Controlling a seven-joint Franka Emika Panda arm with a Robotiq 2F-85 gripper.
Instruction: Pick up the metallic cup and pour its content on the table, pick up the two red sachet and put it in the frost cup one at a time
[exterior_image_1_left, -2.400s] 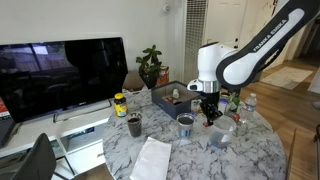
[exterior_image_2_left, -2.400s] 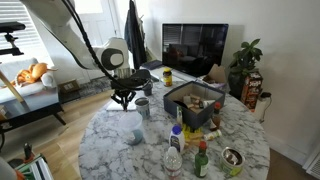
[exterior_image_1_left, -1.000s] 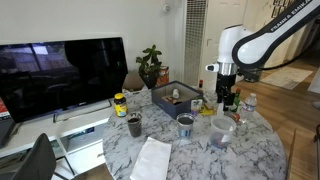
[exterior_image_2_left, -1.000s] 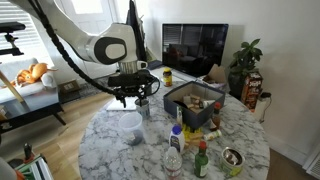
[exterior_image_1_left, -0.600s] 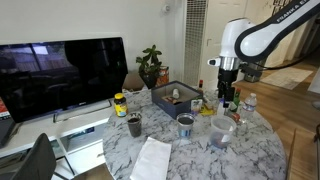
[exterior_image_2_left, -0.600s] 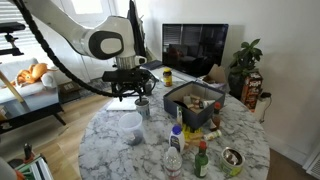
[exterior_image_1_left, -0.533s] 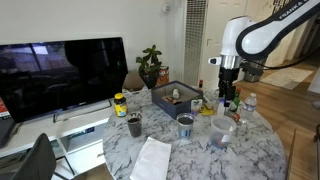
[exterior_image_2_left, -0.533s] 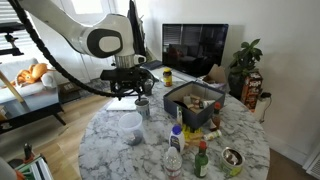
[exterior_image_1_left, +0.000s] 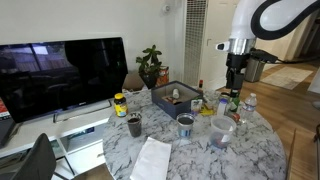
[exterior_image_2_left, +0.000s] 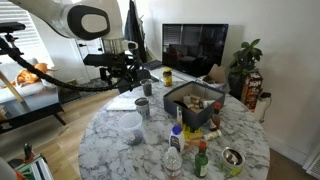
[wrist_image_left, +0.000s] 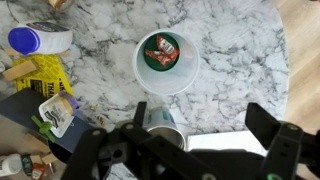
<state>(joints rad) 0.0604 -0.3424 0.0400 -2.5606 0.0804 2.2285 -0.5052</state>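
From above in the wrist view, the frost cup (wrist_image_left: 186, 76) stands upright on the marble table (wrist_image_left: 235, 40) with red sachets (wrist_image_left: 160, 51) lying in its bottom. Just below it stands the metallic cup (wrist_image_left: 162, 119), partly covered by my gripper (wrist_image_left: 200, 116), which is open and empty. In both exterior views the gripper (exterior_image_1_left: 233, 88) (exterior_image_2_left: 127, 72) hangs high above the table, well over the frost cup (exterior_image_1_left: 222, 131) (exterior_image_2_left: 130, 127) and the metallic cup (exterior_image_1_left: 185, 125) (exterior_image_2_left: 143, 107).
A white napkin (exterior_image_1_left: 152, 158) lies at the table's near edge. A small dark cup (exterior_image_1_left: 134, 125) stands beside it. A dark tray of items (exterior_image_2_left: 192, 103) and bottles (exterior_image_2_left: 175, 150) fill the table's other side. A blue-capped bottle (wrist_image_left: 35, 40) stands left of the frost cup.
The jaws have opened fully. The arm has risen from just above the frost cup to well above the table.
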